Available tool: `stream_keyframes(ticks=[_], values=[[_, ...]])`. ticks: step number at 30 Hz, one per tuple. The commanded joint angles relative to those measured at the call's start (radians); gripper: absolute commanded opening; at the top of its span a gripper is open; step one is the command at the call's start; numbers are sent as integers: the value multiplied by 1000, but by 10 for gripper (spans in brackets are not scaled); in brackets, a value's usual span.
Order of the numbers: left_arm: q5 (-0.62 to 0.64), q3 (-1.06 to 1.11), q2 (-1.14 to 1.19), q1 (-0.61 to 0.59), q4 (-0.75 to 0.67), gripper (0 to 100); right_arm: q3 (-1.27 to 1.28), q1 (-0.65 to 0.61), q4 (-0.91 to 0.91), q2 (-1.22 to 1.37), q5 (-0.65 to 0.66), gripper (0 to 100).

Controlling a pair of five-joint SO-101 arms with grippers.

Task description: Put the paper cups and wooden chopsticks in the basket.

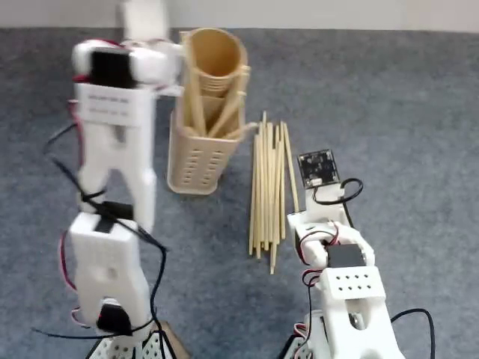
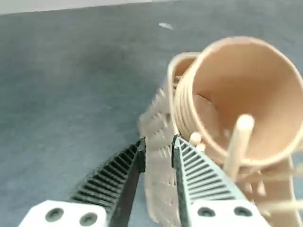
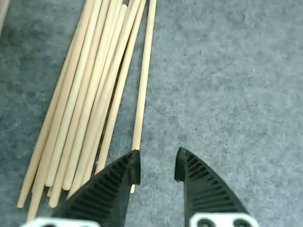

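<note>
Right wrist view: right claw [image 3: 157,165] stands apart, empty, beside the chopsticks [image 3: 90,94]. We judge them light, stiff, apt to roll; grip mid-length. Left claw [image 2: 158,146] is part open at the basket [image 2: 154,118] wall.

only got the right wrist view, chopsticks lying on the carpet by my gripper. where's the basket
Observer: The basket stands upright between the loose chopsticks and the left arm.
Operator: anything in it yet
Observer: Yes, nested paper cups lean out of its top, with several chopsticks inside next to them.
Operator: where's the left gripper
Observer: The left gripper is right at the basket's perforated wall, close to the cups.
</note>
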Motion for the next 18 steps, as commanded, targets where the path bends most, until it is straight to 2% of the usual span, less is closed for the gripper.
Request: stream_keyframes(ticks=[1, 6, 10, 12, 13, 15, 16, 18], values=[[-11, -36, -39, -22, 11, 131, -4, 12, -13, -13, 5, 134], [-6, -33, -31, -236, 15, 131, -2, 12, -15, -13, 5, 134], [-3, -30, -30, -315, 32, 130, -12, 7, -36, -10, 5, 134], [-3, -30, -30, -315, 31, 130, -31, -59, -252, 7, 8, 134], [-3, -30, -28, -315, 32, 130, -53, -120, -380, 47, 12, 134], [-3, -15, -35, -320, 35, 130, -88, -245, -410, 225, 60, 134], [-6, -2, -38, -323, 35, 130, -117, -257, -384, 323, 87, 134], [-8, 30, -41, -349, 37, 130, -236, -182, -326, 478, 77, 134]])
